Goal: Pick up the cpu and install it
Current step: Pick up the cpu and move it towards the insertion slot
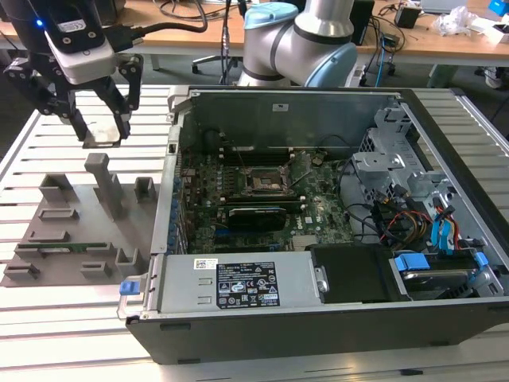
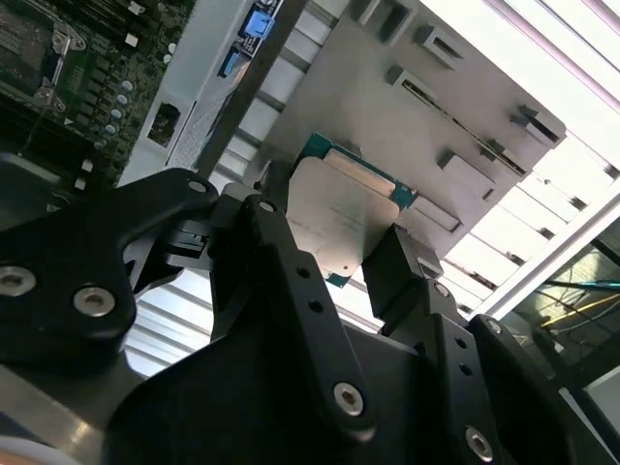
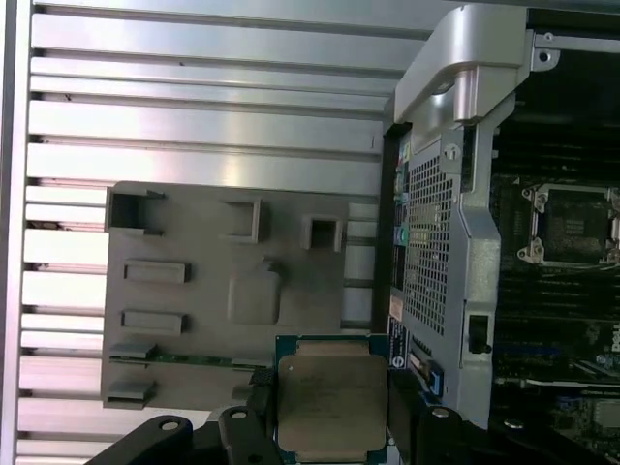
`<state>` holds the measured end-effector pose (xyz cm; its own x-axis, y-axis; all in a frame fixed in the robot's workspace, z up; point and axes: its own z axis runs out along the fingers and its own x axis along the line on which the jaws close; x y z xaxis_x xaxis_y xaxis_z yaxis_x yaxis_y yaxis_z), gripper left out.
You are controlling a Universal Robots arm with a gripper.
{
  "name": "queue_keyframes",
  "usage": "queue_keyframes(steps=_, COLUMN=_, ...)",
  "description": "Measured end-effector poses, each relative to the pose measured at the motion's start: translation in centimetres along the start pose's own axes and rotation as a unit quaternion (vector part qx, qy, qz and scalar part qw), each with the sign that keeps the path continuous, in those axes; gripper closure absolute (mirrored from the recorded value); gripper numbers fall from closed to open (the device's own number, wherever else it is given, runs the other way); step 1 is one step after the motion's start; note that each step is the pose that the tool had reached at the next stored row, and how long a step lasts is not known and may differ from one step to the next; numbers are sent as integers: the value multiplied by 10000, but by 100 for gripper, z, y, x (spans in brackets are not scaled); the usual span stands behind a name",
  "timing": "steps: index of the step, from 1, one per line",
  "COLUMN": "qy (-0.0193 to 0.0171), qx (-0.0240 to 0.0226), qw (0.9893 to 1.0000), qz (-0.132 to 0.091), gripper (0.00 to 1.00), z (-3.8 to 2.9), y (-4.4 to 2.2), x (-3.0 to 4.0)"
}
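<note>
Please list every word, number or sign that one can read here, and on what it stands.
Only "DELL" can be read, sideways on the board inside the computer case.
On the power supply, a white label: print too small.
On the top plate of the cpu, gripped by the fingers: faint marks, blurred.
On the computer case rear, a sticker: too small.

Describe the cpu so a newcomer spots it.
On the exterior view's left, beside the open black computer case, the black gripper hangs over a grey parts tray. It grips the cpu: a small flat square chip, silvery-topped, unlike the tray's long green memory stick.
</note>
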<state>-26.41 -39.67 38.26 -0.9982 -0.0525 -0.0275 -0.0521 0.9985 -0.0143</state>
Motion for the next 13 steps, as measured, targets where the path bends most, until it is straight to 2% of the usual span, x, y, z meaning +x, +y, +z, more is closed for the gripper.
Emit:
queue_keyframes(steps=11, qy=0, qx=0, qw=10000, qz=0, gripper=45, z=6, y=-10, x=-197)
queue_keyframes(steps=13, qy=0, qx=0, qw=10000, qz=0, gripper=45, z=7, y=-14, x=-253)
